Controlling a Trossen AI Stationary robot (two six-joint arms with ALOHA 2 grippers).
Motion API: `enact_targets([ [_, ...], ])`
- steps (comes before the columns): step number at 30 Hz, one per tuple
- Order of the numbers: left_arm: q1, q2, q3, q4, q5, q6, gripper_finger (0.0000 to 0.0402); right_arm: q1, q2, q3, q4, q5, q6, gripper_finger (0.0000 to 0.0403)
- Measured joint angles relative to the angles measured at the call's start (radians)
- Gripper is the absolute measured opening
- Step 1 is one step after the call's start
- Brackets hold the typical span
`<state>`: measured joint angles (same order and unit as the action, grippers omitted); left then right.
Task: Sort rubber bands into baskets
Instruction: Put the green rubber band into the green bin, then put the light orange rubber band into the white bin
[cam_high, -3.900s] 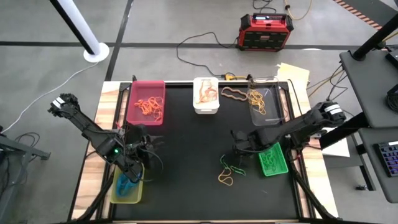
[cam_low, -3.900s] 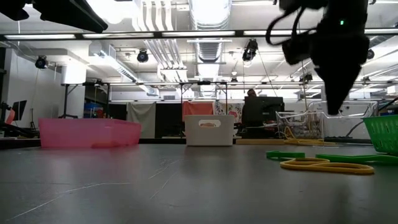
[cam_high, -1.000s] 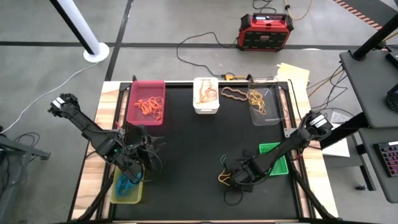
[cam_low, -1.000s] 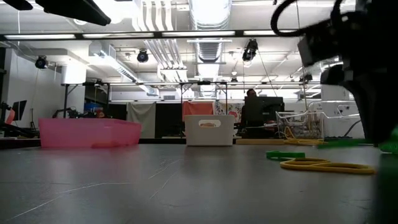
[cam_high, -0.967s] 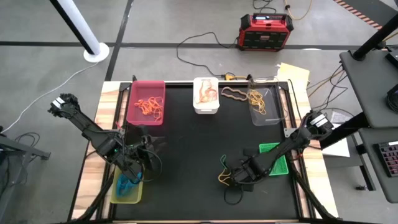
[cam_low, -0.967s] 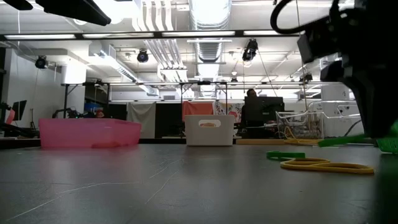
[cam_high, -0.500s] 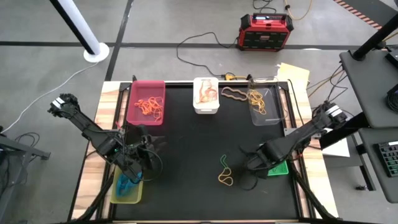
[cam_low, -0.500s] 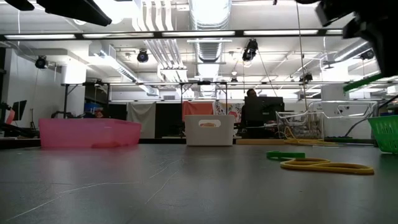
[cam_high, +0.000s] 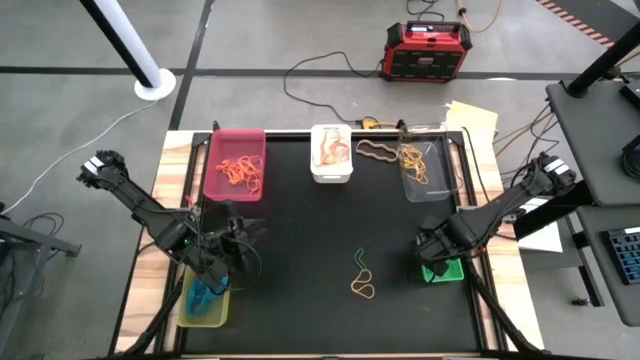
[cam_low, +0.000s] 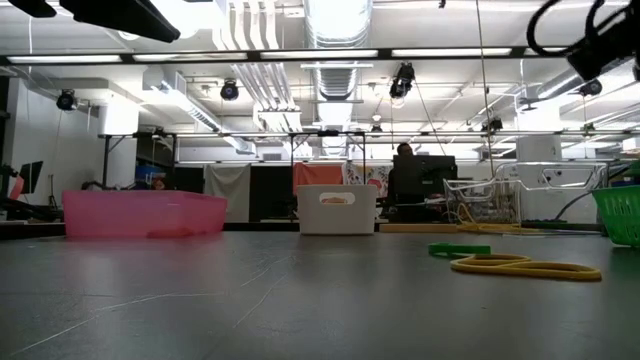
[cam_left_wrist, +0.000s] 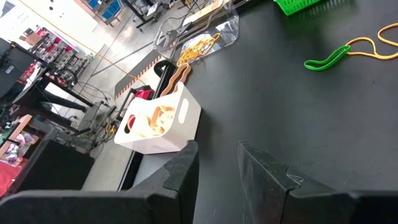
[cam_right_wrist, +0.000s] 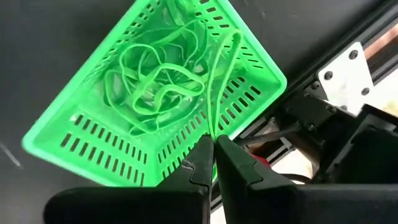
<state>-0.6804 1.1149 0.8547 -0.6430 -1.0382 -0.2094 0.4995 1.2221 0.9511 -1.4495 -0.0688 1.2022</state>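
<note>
Basket (cam_right_wrist: 93, 134) slotted green plastic; right hand (cam_right_wrist: 212, 149) pinching thin green band (cam_right_wrist: 219, 81)

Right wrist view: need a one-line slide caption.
Right hand, shut on a green rubber band, holds it over the bright green basket of green bands.

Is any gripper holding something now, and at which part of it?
The right gripper pinches a green rubber band at one end of its loop, above the green basket. The left gripper holds nothing.

Black counter (cam_high: 300, 230) with wooden side edges.
On it: pink basket (cam_high: 235, 164), white basket (cam_high: 332, 152), clear basket (cam_high: 424, 168), green basket (cam_high: 443, 268), yellow-green basket (cam_high: 205, 302); near middle, loose green band (cam_high: 360, 264) touching yellow band (cam_high: 363, 289).
</note>
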Motion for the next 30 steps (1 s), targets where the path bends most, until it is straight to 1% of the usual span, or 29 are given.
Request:
enact_targets([
  [3,0.002,0.000,0.000,0.000,0.000,0.000,0.0097,0.000,-0.012,-0.037,0.037,-0.002,0.010,0.0010],
  [9,0.003,0.000,0.000,0.004,0.000,0.000,0.0097,0.000,-0.010,-0.057,0.055,-0.002,0.004,0.0025],
  [13,0.003,0.000,0.000,0.007,0.000,0.000,0.0097,0.000,-0.011,-0.057,0.061,-0.002,0.002,0.0047],
  [21,0.003,0.000,0.000,0.008,0.000,0.000,0.0097,0.000,-0.010,-0.045,0.075,0.012,-0.017,0.0104],
  [24,0.003,0.000,0.000,0.014,0.000,0.001,0.0097,-0.003,-0.010,-0.007,0.107,0.069,-0.024,0.0116],
  [27,0.003,0.000,0.000,0.035,0.000,0.023,0.0097,-0.011,-0.010,0.059,0.147,0.198,-0.072,0.0123],
  [30,0.003,0.000,0.000,0.063,0.000,0.054,0.0097,-0.047,-0.010,0.127,0.156,0.318,-0.132,0.0123],
])
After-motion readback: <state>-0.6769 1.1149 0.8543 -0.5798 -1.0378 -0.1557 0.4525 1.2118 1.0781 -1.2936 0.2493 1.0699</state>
